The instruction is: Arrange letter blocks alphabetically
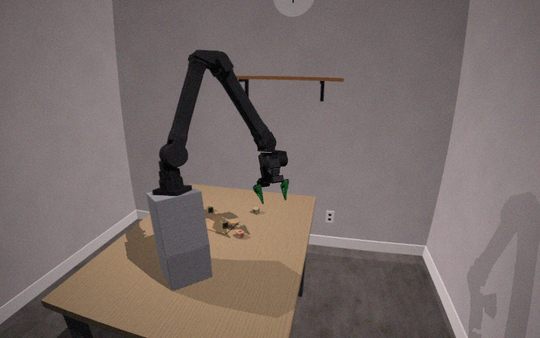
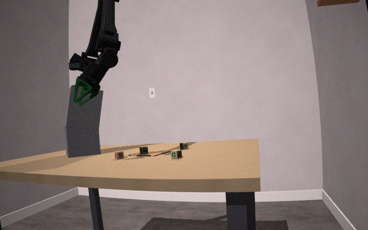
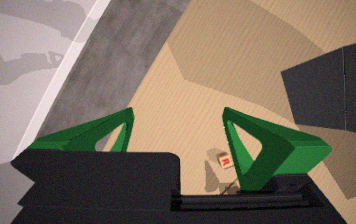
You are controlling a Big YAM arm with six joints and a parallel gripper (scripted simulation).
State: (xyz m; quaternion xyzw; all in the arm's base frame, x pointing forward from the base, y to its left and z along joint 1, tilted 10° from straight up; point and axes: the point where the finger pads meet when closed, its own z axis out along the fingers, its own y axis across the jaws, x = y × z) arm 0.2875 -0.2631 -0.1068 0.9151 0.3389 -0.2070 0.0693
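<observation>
Four small blocks lie on the table. A pale block with a red letter (image 1: 239, 233) shows an R on top in the wrist view (image 3: 225, 161) and a red mark on its side in the exterior view (image 2: 119, 155). A dark block (image 1: 225, 224) sits on the thin tan mat (image 1: 230, 221), which is hard to tell from the table; both also show in the exterior view, the block (image 2: 143, 149) and the mat (image 2: 153, 154). A pale block with green letters (image 1: 255, 210) (image 2: 176, 154) and another dark block (image 1: 210, 208) (image 2: 183, 145) lie off to the sides. My gripper (image 1: 271, 193) (image 2: 84, 93) (image 3: 178, 112) is open and empty, high above the table.
The grey pedestal (image 1: 179, 234) that carries the arm stands on the table close to the blocks. The table's far edge and right edge are near the pale green-lettered block. A wall shelf (image 1: 290, 79) hangs behind the arm.
</observation>
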